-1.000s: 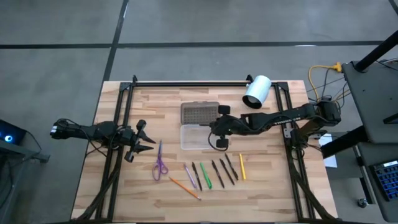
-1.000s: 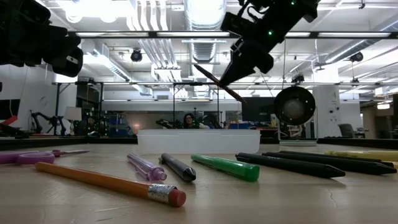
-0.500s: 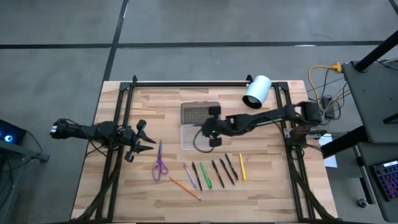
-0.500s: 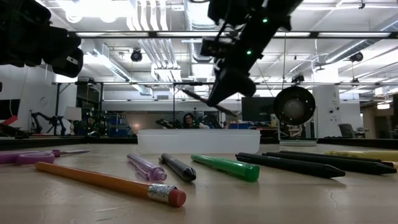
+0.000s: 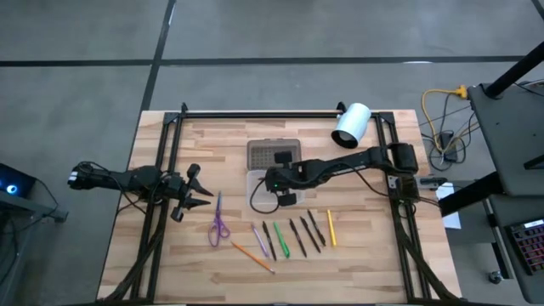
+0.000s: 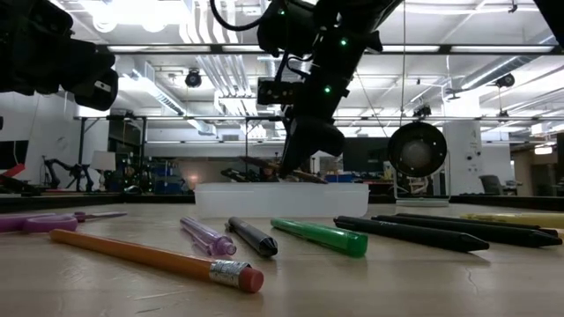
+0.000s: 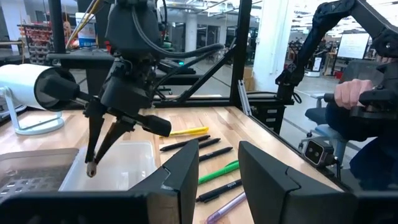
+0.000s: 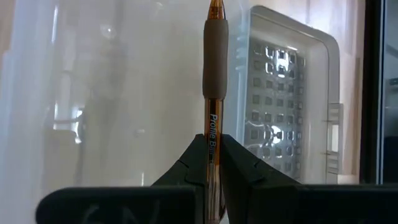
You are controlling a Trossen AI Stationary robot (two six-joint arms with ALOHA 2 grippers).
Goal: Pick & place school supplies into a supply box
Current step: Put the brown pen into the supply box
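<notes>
My right gripper point(image 5: 274, 182) hovers over the clear supply box point(image 5: 259, 189), shut on a brown pen point(image 8: 215, 74). The box's dotted grey lid point(image 5: 272, 155) lies open on its far side. In the low view the pen point(image 6: 264, 167) hangs just above the box rim point(image 6: 282, 187). Purple scissors point(image 5: 219, 223), an orange pencil point(image 5: 252, 255), a purple pen point(image 5: 259, 240), a green pen point(image 5: 280, 240), dark pens point(image 5: 303, 235) and a yellow pen point(image 5: 331, 228) lie flat on the table near the box. My left gripper point(image 5: 204, 194) waits open at the table's left, beside the scissors. My right gripper pinches the brown pen between its two fingers on the printed barrel point(image 8: 212, 127), just behind the brown rubber grip. The fingers point(image 6: 295, 154) come from above, slanting down, and lie across the pen. The pen is lifted clear, slightly tilted, over the box's inside.
A white cylinder point(image 5: 351, 125) on a stand sits at the far right of the table. Black frame rails point(image 5: 166, 170) run along both sides and the far edge. Bare wood lies at the near left point(image 5: 161, 263). A person's hand point(image 7: 351, 93) shows beyond the table.
My right gripper has moved toward the table's left and down, carrying the pen from over the box's right part to over its middle. The pen has dropped from well above the box to just over its rim and now lies flatter.
</notes>
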